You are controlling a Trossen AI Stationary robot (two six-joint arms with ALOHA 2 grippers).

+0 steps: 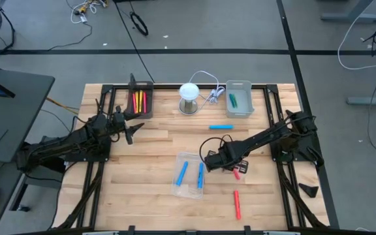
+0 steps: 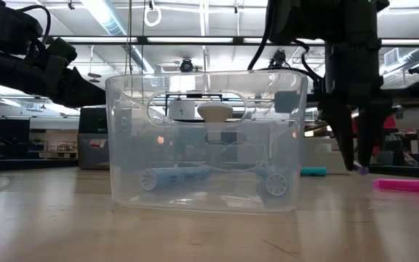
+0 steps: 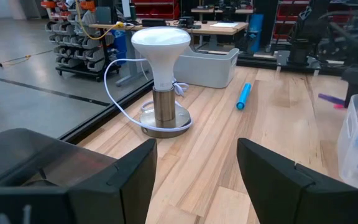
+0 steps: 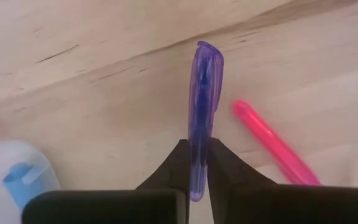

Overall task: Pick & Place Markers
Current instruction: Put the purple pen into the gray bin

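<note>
- Pinching a purple marker (image 4: 202,112) between its fingers, the right gripper (image 1: 230,163) stood low over the table (image 1: 149,163), just beside a red marker (image 4: 272,146).
- Clear tray (image 1: 188,175), mid-table near that gripper, held two blue markers (image 1: 183,171).
- Left gripper (image 1: 134,130) hovered at the table's left with fingers spread, holding nothing.
- Farther back lay a loose blue marker (image 1: 220,126), a lamp (image 1: 188,96), a grey tray (image 1: 239,99) and a black tray (image 1: 140,99) with markers inside.
</note>
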